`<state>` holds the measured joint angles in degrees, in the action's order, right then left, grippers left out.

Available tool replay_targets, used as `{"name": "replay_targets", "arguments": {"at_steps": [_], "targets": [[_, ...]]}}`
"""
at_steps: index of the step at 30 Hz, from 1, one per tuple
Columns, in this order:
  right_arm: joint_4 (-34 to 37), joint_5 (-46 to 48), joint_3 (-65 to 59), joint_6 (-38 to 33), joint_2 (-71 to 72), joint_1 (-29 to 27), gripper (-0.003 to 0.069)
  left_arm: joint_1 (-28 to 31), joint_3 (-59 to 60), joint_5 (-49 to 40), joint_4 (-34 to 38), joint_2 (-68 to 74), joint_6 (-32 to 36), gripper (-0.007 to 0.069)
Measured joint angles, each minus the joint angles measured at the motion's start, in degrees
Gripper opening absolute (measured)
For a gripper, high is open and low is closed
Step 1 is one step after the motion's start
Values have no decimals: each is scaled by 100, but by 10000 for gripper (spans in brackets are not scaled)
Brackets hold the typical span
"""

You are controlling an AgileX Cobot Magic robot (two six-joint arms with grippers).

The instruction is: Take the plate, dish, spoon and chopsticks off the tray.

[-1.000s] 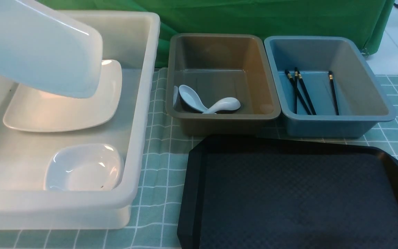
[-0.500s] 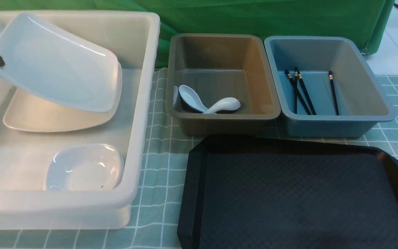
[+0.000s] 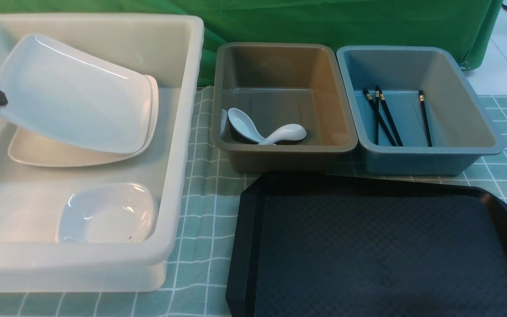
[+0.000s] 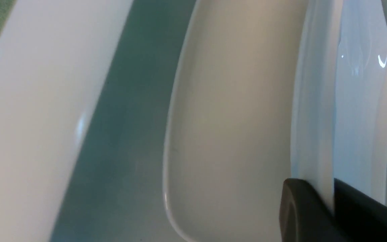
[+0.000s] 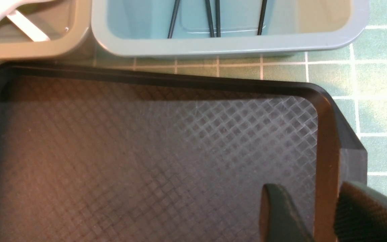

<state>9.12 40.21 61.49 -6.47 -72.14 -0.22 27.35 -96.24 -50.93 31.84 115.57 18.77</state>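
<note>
Operator: What did the layout show, largest item first?

Technician: On the worktop (image 3: 200, 251), the white bin (image 3: 183, 132) stood toward the left edge. The tray (image 3: 368, 246) lay toward the near edge, its visible floor bare. The brown bin (image 3: 284, 160) and blue bin (image 3: 416, 165) stood side by side beyond the tray's far rim.

Operator: And the tableware?

Technician: The plate (image 3: 75, 94) was inside the white bin, tilted over a second plate (image 3: 55, 156). The dish (image 3: 108, 215) sat upright by that bin's near right corner. Two spoons (image 3: 244, 125) lay crossed at the brown bin's near left corner; which one belonged to this job could not be told. Four chopsticks (image 3: 425, 119) lay in the blue bin, three grouped and one apart; the job's pair could not be identified.

Operator: State of the grippers?

Technician: The left gripper (image 4: 319, 191) was clamped on the plate's rim. The right gripper (image 5: 309, 188) had its fingers apart, with nothing between them.

Operator: Step in hand?

Technician: Plate placement, judged the final step. The next move called for lowering the raised end onto the second plate, parting the fingers, then withdrawing clear of the rim. Early release risked a knock or a slide.
</note>
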Motion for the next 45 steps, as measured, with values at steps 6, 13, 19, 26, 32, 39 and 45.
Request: {"name": "replay_targets", "arguments": {"at_steps": [6,13,19,26,32,39,45], "targets": [[0,0,0,0,0,0,281,-11,0,19,-227,29,21,241],[0,-4,0,16,0,0,281,-28,0,75,-336,-25,90,461],[0,-4,0,16,0,0,281,-28,0,210,-377,-190,102,496],[0,40,158,16,0,0,280,-28,0,-529,221,-930,172,187],[79,356,879,-310,234,0,129,-271,0,-813,693,-2124,502,11],[525,5,1343,-625,1008,0,19,-810,-1,-1095,751,-3612,565,1],[1026,-320,1263,-1352,1978,181,19,-1299,148,-1200,845,-4809,619,1]]}}
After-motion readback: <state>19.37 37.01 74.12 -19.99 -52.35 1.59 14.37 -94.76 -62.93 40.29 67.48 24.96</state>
